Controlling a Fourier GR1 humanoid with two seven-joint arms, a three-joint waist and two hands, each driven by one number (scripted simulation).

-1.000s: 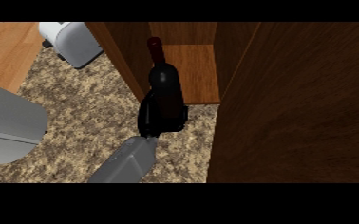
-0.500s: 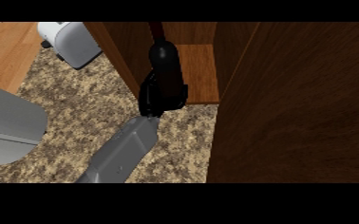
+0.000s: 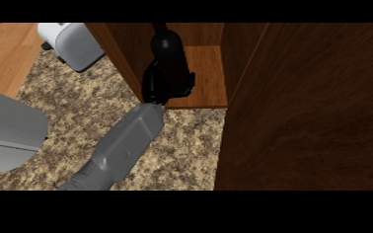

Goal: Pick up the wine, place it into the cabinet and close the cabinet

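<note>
One hand (image 3: 166, 85) grips the wine (image 3: 167, 47), seemingly upright, neck toward the cabinet (image 3: 207, 74)

Wine inside the open cabinet.
Dark wine bottle (image 3: 167, 49) held over the cabinet (image 3: 207, 79) shelf (brown wood), left side.

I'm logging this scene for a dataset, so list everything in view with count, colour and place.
wine bottle: one, dark, over the cabinet shelf, held by the robot hand.
cabinet: one, brown wood, top centre, shelf exposed.
cabinet door: one, dark brown, open, at right.
counter: one, speckled beige-brown granite, below.
white-grey object: one, upper left, identity unclear.
grey object: one, left edge, identity unclear.
robot hand: one, black, on a grey forearm, curled round the bottle; which side is unclear.
</note>
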